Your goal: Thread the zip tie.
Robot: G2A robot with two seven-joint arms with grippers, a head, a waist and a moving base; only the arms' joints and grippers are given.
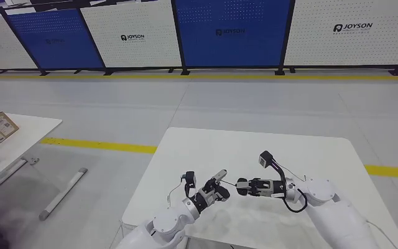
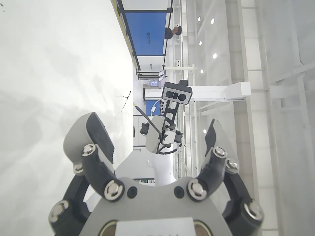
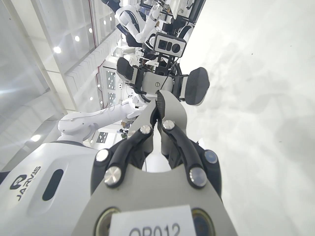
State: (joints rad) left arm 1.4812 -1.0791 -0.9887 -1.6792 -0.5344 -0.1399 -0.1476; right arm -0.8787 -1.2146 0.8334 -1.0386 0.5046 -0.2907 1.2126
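My right jaws pinch shut on the black zip tie [image 2: 148, 121] above the bench [image 1: 249, 149]; my left jaws gape wide and empty, close opposite.

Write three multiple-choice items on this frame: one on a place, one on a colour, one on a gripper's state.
1. Where is the zip tie?
A. on the floor
B. in the right gripper
C. in a person's hand

2. What colour is the table under the arms?
A. white
B. blue
C. black

3. How is the left gripper?
A. shut on the zip tie
B. shut on nothing
C. open

Key:
1 B: the right gripper's fingers are pinched together on the thin dark strip, which sticks out toward the other arm.
2 A: the top view shows a plain white top.
3 C: its two fingers stand wide apart with nothing held between them.
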